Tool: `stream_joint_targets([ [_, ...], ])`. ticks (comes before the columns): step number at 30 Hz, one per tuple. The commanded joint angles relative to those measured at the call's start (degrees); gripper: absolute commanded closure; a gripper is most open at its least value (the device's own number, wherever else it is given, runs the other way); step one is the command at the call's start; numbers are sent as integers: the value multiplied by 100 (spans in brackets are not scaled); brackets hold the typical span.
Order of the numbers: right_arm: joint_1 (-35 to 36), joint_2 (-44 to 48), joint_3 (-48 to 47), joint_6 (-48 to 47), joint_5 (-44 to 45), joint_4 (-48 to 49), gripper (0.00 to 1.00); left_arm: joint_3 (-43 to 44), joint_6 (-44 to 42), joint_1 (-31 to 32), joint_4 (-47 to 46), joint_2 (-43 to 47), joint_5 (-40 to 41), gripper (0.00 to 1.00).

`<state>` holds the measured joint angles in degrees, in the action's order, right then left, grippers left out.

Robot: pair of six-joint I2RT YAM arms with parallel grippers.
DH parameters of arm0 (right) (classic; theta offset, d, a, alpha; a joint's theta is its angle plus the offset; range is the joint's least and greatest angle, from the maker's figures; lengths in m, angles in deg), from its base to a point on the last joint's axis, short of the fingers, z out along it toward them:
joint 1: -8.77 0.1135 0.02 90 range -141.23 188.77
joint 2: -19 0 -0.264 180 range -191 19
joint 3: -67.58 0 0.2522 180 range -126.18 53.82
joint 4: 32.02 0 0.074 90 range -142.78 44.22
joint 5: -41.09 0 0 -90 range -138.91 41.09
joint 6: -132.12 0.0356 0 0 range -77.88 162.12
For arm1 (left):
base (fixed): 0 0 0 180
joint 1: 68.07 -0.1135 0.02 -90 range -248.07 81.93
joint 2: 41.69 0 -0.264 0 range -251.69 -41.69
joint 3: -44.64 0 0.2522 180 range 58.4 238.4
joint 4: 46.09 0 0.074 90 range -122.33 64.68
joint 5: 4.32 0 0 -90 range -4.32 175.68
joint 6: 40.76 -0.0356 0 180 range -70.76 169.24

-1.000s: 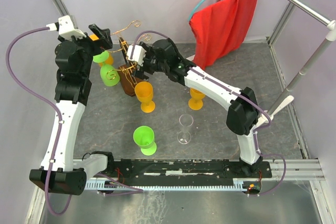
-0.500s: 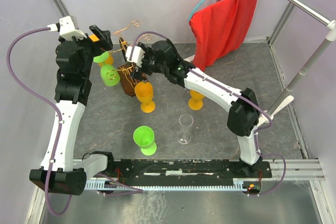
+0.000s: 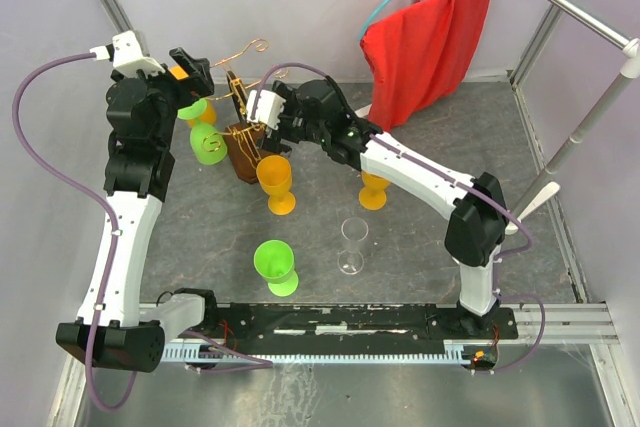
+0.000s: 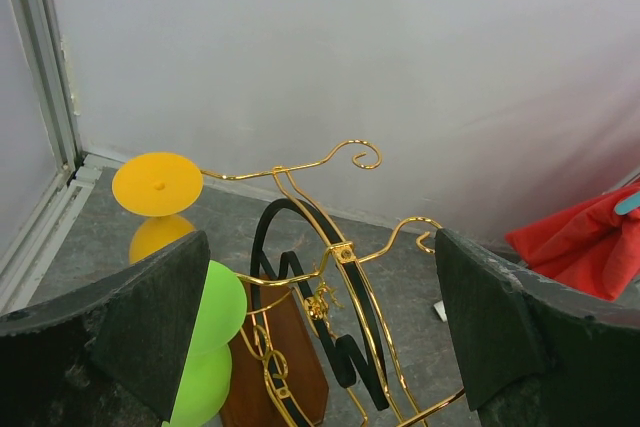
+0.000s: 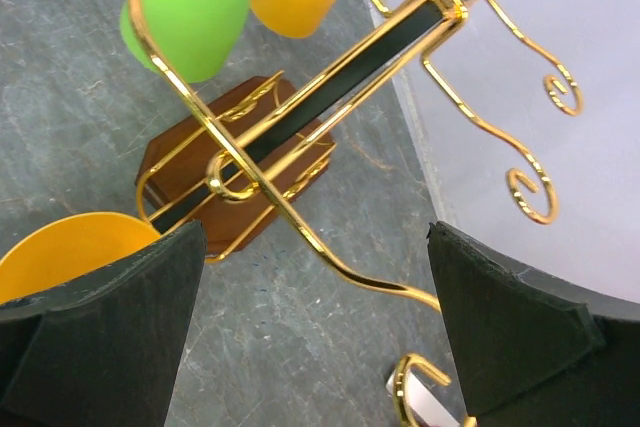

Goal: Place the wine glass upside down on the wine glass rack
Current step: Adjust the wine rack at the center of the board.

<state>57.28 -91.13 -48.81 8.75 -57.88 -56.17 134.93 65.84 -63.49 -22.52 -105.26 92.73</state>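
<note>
The wine glass rack [image 3: 243,127], copper wire arms on a brown wooden base with a black loop handle, stands at the back left. A green glass [image 3: 207,140] and an orange one [image 4: 157,187] hang upside down on its left side. Upright on the table are an orange glass [image 3: 275,182], a second orange glass [image 3: 374,190], a clear glass [image 3: 352,244] and a green glass [image 3: 274,265]. My left gripper [image 4: 320,347] is open and empty above the rack [image 4: 330,277]. My right gripper [image 5: 315,347] is open and empty, with one wire arm [image 5: 330,257] between its fingers.
A red cloth [image 3: 430,42] hangs at the back right from a metal frame. Frame posts [image 3: 590,112] run along the right side. A purple wall closes the back. The arms' base rail [image 3: 350,322] lies along the near edge.
My right arm has shifted slightly, its elbow moving right and its gripper staying at the rack. The left arm and the glasses have not moved.
</note>
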Motion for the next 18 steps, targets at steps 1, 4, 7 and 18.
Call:
stream_joint_targets([
  [1, -84, -49, -498, -149, 339, 157, 0, 149, -75, -27, -106, 99, 49, 1],
  [4, -162, -214, -743, -190, 448, 162, 0, 184, -137, -27, -68, 108, 66, 1],
  [7, -205, -337, -916, -188, 493, 177, 0, 217, -187, -34, -56, 91, 73, 1],
  [18, -179, -608, -1429, 184, -25, 139, 0, 282, -310, -47, 14, 79, 73, 1],
])
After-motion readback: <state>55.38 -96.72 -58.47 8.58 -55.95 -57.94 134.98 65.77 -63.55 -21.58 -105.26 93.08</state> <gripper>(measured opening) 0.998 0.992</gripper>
